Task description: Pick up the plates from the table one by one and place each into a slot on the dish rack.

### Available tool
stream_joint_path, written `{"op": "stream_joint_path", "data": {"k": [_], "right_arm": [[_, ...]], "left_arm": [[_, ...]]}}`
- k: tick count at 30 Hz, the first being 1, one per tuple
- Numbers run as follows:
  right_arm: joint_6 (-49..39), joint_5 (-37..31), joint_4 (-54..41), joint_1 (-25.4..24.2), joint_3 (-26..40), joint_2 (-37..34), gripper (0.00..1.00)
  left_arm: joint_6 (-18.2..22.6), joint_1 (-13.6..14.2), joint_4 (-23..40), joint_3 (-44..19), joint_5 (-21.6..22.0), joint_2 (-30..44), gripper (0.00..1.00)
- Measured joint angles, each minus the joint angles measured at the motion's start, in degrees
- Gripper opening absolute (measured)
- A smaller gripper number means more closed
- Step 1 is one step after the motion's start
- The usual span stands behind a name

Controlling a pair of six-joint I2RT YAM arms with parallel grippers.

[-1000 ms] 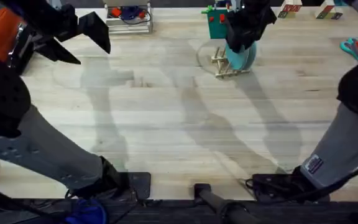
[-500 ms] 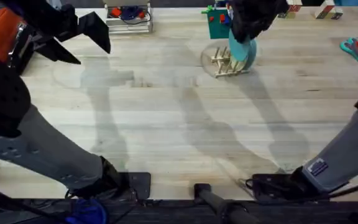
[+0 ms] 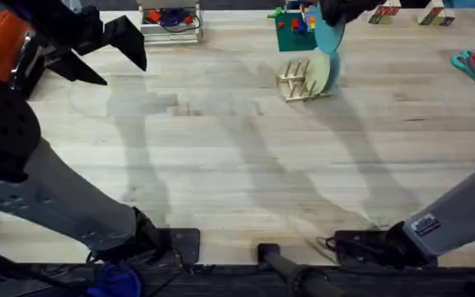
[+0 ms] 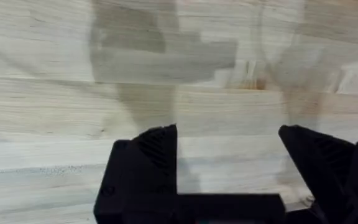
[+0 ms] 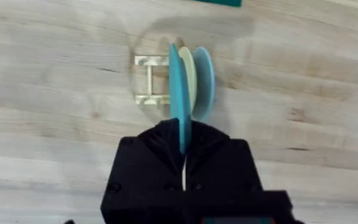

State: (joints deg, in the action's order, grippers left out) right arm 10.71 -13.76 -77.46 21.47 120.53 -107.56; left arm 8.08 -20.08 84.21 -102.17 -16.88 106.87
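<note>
My table (image 3: 221, 165) is pale planked wood, grain clearly visible, with a dull matt finish. The rack (image 3: 297, 81) is bare light wood dowels. The turquoise plate (image 5: 180, 99) looks smooth and matt, like plastic. My grippers' fingers (image 4: 145, 155) are matt black plastic.

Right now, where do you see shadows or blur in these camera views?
Overhead: long soft arm shadows stripe the table, and the left arm near the camera looks large, dark and blurred. Left wrist: a blocky shadow lies on the wood above the open left tool. Right wrist: the turquoise plate is edge-on and slightly soft.
</note>
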Motion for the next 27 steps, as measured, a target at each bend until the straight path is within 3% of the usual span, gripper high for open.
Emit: {"op": "stream_joint_path", "data": {"k": [27], "right_arm": [[10.1, -1.5, -1.9, 0.0, 0.2, 0.0, 0.032]], "left_arm": [[0.0, 0.0, 0.0, 0.0, 0.0, 0.0, 0.995]]}}
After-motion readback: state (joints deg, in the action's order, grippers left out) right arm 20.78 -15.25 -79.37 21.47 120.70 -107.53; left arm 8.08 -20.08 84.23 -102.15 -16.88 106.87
